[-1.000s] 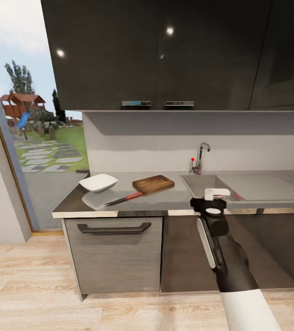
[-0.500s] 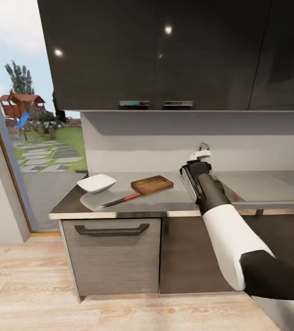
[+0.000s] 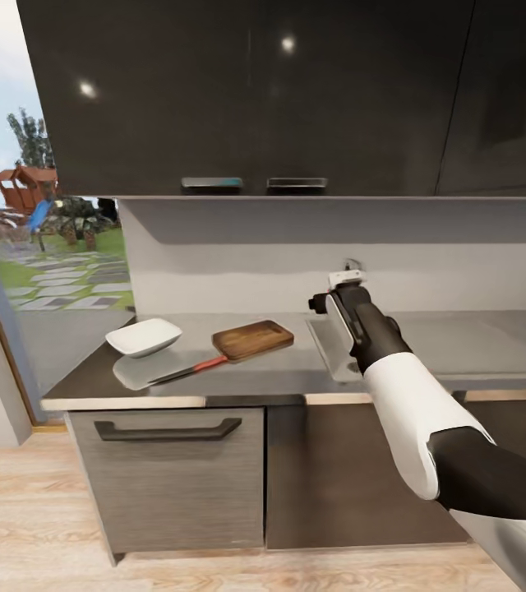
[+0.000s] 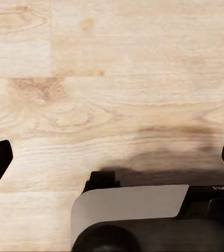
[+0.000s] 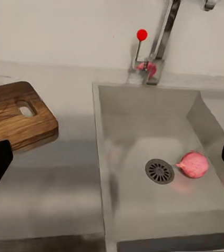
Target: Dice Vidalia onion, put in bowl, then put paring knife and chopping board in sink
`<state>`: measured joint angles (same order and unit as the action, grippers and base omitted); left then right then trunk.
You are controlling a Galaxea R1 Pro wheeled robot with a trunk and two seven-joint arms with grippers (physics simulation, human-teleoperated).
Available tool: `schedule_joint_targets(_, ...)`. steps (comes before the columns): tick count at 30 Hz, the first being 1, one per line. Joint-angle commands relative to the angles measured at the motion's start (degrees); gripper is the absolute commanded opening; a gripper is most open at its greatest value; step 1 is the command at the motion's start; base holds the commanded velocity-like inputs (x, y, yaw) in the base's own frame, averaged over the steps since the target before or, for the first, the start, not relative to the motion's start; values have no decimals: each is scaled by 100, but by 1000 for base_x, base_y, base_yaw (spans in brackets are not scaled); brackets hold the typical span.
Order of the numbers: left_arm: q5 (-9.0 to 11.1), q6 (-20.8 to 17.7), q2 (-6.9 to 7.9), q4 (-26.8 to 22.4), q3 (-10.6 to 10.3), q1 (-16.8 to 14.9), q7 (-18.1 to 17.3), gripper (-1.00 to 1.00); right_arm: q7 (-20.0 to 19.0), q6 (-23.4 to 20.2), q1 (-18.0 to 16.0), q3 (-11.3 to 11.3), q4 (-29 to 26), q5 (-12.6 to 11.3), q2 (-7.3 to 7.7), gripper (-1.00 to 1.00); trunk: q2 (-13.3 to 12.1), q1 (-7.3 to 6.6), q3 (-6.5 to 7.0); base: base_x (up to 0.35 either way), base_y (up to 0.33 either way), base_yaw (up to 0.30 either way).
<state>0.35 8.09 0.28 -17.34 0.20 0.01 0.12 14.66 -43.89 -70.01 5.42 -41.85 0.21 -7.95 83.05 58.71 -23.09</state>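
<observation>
Fingers of both grippers stand spread wide with nothing between them: the right gripper point(image 3: 347, 279) hangs above the sink point(image 5: 143, 131), the left gripper point(image 4: 112, 163) points at the wooden floor point(image 4: 112, 63). On the grey countertop point(image 3: 296, 374) lie the white bowl point(image 3: 143, 336), the chopping board point(image 3: 252, 339) and, touching its front-left corner, the paring knife point(image 3: 187, 372). The Vidalia onion point(image 5: 193, 164) rests on the sink floor just beside the drain point(image 5: 159, 170). A sound grasp likely calls for centring over the onion, descending clear of the tap point(image 5: 162, 37), and closing across its round middle.
</observation>
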Motion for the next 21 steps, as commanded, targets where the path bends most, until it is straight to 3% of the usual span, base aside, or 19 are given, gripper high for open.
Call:
schedule_joint_targets(1, 8, 11, 30, 164, 7, -1, 3, 100, -83, -32, -3, 15, -11, -8, 3, 100, 3, 2, -6, 229, -239, 0)
schedule_joint_targets(9, 65, 34, 131, 829, 36, -1, 14, 100, -967, -47, -4, 24, 28, -30, -8, 100, 3, 2, -6, 163, -144, 0)
schedule_joint_targets(16, 194, 43, 148, 936, 19, -1, 7, 100, -1089, -47, -4, 38, 54, -30, -30, 100, 3, 2, -6, 25, -19, 0)
schedule_joint_targets(21, 201, 50, 148, 1064, 26, -1, -1, 100, -1096, -42, -4, 38, 62, -33, -27, 100, 3, 2, -6, 190, -97, 0)
